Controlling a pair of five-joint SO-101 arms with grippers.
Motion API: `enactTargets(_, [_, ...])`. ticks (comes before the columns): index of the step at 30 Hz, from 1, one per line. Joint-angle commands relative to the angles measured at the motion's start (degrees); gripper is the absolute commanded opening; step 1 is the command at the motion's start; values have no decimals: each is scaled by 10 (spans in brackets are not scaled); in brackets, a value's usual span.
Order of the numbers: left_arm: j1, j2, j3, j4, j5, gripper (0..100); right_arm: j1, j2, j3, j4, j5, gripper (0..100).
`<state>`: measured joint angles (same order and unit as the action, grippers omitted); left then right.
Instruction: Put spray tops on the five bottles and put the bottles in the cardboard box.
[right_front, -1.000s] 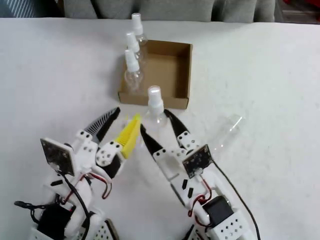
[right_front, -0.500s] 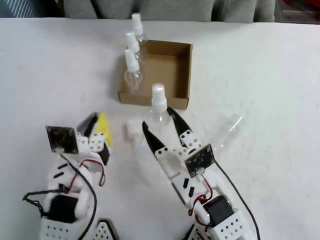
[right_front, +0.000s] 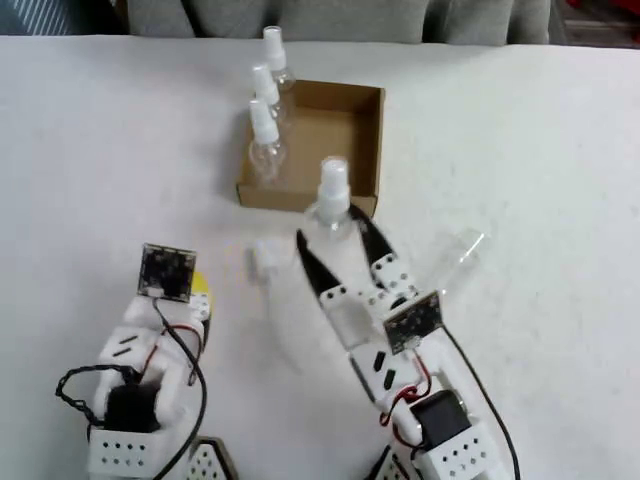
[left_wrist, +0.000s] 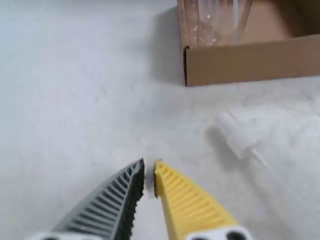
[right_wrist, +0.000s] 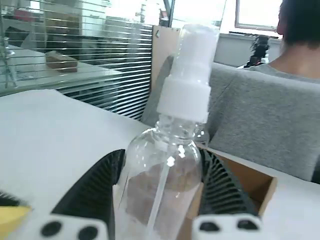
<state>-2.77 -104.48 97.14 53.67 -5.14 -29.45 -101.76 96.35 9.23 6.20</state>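
Observation:
My right gripper (right_front: 341, 243) (right_wrist: 162, 165) is shut on a clear bottle (right_front: 331, 222) (right_wrist: 162, 190) with a white spray top (right_wrist: 189, 75), held upright just in front of the cardboard box (right_front: 325, 140) (left_wrist: 250, 62). Three capped bottles (right_front: 265, 140) stand along the box's left wall. Right of the gripper, an uncapped clear bottle (right_front: 453, 260) lies on the table. A loose spray top (right_front: 265, 260) (left_wrist: 235, 137) lies on the table left of the held bottle. My left gripper (right_front: 197, 286) (left_wrist: 149, 172) sits back near its base, shut and holding nothing.
The white table (right_front: 520, 130) is bare to the right of and behind the box. A grey sofa back (right_wrist: 260, 120) runs along the table's far edge. The right half of the box floor (right_front: 340, 135) is free.
My left arm pulled back toward its base and its fingers closed, uncovering the loose spray top. The right gripper carried the capped bottle a little farther toward the box.

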Motion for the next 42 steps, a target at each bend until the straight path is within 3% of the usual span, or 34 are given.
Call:
enactTargets(1, [-3, -4, -1, 28, -48, 54, 62, -11, 5, -31, -2, 17])
enactTargets(8, [-5, -4, -1, 28, -71, 54, 87, -7, -1, -147, 7, 16])
enactTargets(20, [-6, -4, -1, 52, -72, 54, 90, 25, -37, -154, 47, 16])
enactTargets(42, [-6, -4, -1, 52, -72, 54, 104, 745, -297, -496, 46, 16])
